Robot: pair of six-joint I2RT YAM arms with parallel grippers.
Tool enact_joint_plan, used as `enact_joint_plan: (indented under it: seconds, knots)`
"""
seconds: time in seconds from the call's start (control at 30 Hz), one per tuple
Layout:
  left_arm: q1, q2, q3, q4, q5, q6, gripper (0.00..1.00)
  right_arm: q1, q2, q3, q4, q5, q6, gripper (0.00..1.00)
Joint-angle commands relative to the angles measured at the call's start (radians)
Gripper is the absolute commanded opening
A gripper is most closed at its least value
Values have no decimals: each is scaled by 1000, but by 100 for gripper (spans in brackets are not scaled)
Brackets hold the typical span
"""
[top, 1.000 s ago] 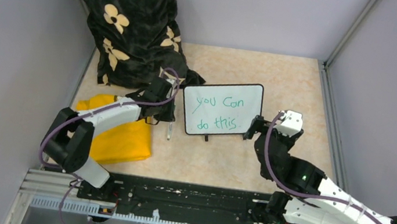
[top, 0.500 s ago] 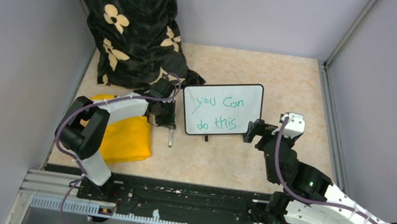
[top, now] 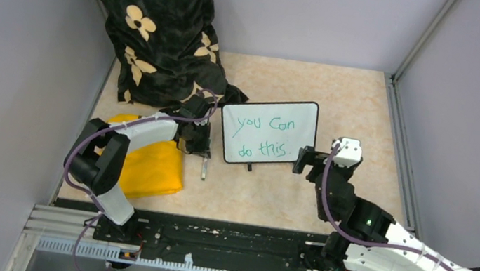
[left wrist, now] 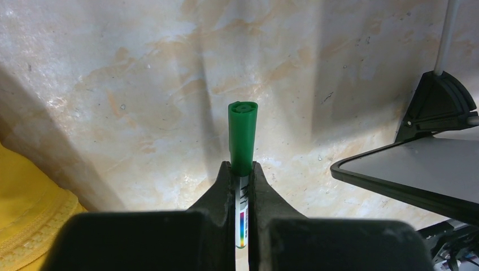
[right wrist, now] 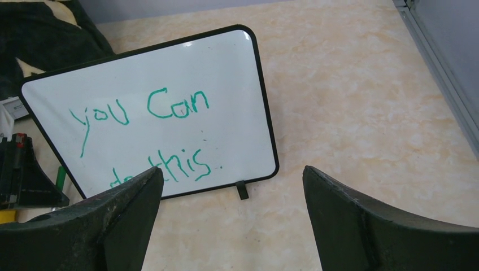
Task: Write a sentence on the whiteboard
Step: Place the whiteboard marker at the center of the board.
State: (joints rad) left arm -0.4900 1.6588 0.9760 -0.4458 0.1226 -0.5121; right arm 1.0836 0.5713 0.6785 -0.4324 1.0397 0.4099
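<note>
The left pincer (left wrist: 242, 169) is clenched on a green marker (left wrist: 243, 132). Its two black fingers (left wrist: 223, 186) press tight on the barrel, and the marker's green end sticks out beyond the fingertips, over the marbled tabletop (left wrist: 141, 84). From the top view this pincer (top: 197, 142) sits just left of the whiteboard (top: 304, 120), with the marker (top: 204, 166) reaching out of it toward the near edge of the table (top: 348, 101). Whether the marker touches the surface cannot be told.

The right pincer (top: 304, 160) is released, its jaws spread wide with nothing between them. It hangs near the board's lower right corner. In the right wrist view its broad dark fingers (right wrist: 130, 209) frame the whiteboard (right wrist: 226, 62) ahead of them and do not touch it.

The whiteboard stands in the middle of the table between the two pincers, leaning back on its small black feet. The sentence (right wrist: 178, 104) is in green, in two lines: "you Can" above "do this".

A folded yellow cloth (top: 147, 168) lies under the left arm. A black flowered fabric (top: 160, 25) is heaped at the far left corner.
</note>
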Motion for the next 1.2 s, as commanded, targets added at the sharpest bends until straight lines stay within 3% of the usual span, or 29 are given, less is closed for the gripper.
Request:
enact_joint_plan:
  seconds: [0.0, 0.83, 1.17]
  knots:
    - [4, 12, 24, -30, 7, 2, 0, -5, -18, -13, 59, 30, -39, 91]
    - [4, 99, 41, -47, -73, 0, 1, -5, -97, -44, 67, 38, -16, 90]
    - [4, 122, 40, -42, -73, -2, 10, -5, -97, -42, 54, 43, -4, 90]
